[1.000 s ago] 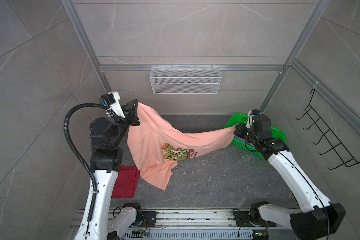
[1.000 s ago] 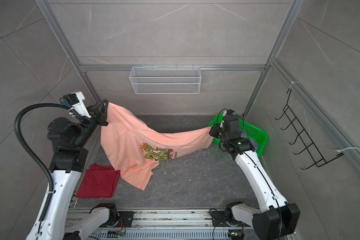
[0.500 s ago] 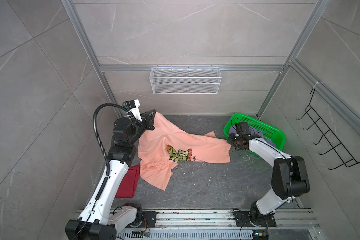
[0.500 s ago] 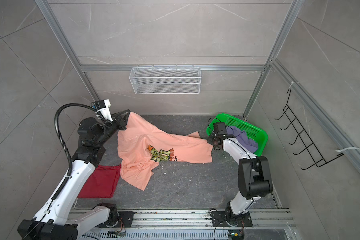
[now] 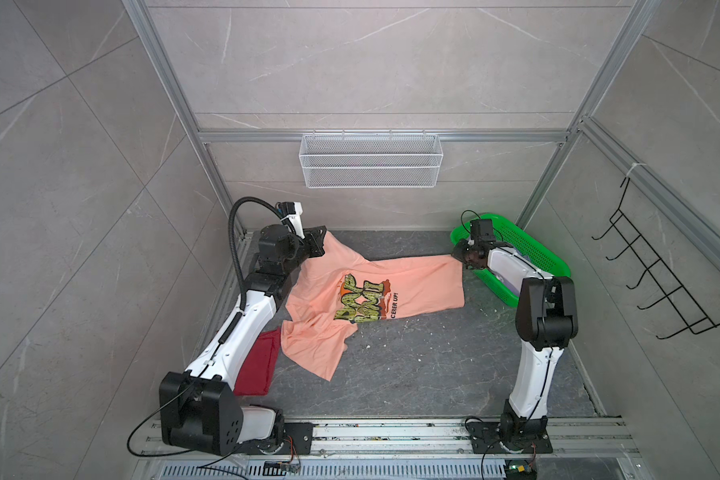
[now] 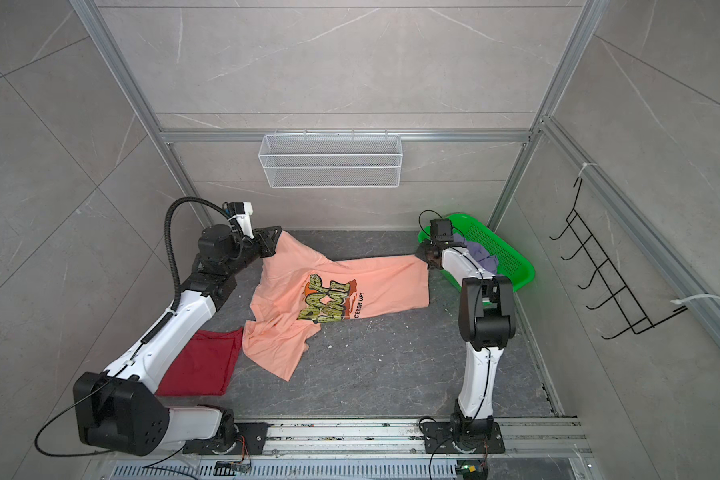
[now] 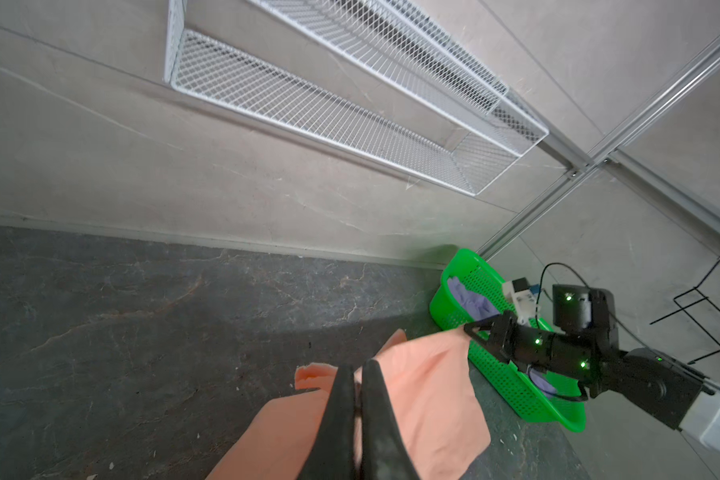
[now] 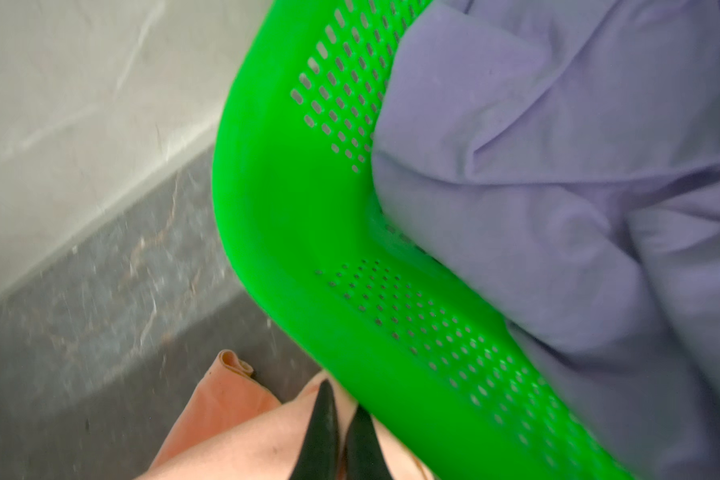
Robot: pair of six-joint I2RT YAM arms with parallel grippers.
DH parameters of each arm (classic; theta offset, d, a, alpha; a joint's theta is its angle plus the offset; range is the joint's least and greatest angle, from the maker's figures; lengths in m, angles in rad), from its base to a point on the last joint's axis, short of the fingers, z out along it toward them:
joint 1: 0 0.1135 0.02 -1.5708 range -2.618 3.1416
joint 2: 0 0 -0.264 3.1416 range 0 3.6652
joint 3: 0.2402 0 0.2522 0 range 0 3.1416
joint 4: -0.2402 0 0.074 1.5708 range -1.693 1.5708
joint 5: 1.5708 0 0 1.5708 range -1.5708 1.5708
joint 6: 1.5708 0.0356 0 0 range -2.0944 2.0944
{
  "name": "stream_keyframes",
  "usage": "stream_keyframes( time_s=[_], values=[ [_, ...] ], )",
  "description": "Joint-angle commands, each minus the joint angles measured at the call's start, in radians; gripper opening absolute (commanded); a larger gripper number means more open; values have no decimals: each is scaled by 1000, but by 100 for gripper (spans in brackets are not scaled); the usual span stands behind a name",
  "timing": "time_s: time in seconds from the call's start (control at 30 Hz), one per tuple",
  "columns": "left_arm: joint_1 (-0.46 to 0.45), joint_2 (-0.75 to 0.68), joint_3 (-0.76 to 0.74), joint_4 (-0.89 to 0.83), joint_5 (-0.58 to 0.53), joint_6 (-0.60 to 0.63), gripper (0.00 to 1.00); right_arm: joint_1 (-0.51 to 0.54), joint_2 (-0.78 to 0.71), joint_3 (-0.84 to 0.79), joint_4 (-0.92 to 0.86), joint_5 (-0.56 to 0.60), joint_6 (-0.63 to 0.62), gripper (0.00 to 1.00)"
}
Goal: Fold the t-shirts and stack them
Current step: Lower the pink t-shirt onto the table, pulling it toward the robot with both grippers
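Note:
The peach-orange t-shirt [image 5: 391, 274] [image 6: 375, 286] lies spread on the dark floor, graffiti print up, one sleeve bunched toward the front. My left gripper [image 5: 323, 242] [image 7: 358, 368] is shut on its back-left corner, low over the floor. My right gripper [image 5: 458, 253] [image 8: 344, 395] is shut on the opposite corner, right beside the green basket [image 5: 528, 249] [image 8: 308, 208]. A folded dark red t-shirt [image 5: 258, 361] [image 6: 200, 361] lies at the front left, partly under the left arm. The lavender t-shirt [image 6: 481, 255] [image 8: 558, 166] sits crumpled in the basket.
A white wire basket [image 5: 371, 166] hangs on the back wall. A black hook rack [image 5: 657, 282] sticks out from the right wall. The arms' base rail [image 5: 391, 432] runs along the front edge. The basket stands in the back right corner.
Both grippers came down and toward the back with the peach-orange t-shirt. It hung stretched between them in the air; now it lies flat on the floor.

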Motion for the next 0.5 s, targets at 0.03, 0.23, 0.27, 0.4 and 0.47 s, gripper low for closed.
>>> stream_keyframes(
  time_s=[0.03,0.23,0.27,0.4,0.47],
  values=[
    [-3,39,78,18,-7,31,0,-33,122,152,-76,13,-11,0],
    [-3,72,106,-7,-12,58,0,-41,222,334,-86,-49,-13,0],
    [-2,71,109,-15,-17,65,0,-41,220,350,-84,-64,-19,0],
    [-2,46,132,-67,-52,120,0,-40,127,345,-83,-119,-53,0],
    [-1,20,151,-102,-84,165,0,-39,33,284,-65,-136,-64,0]
  ],
)
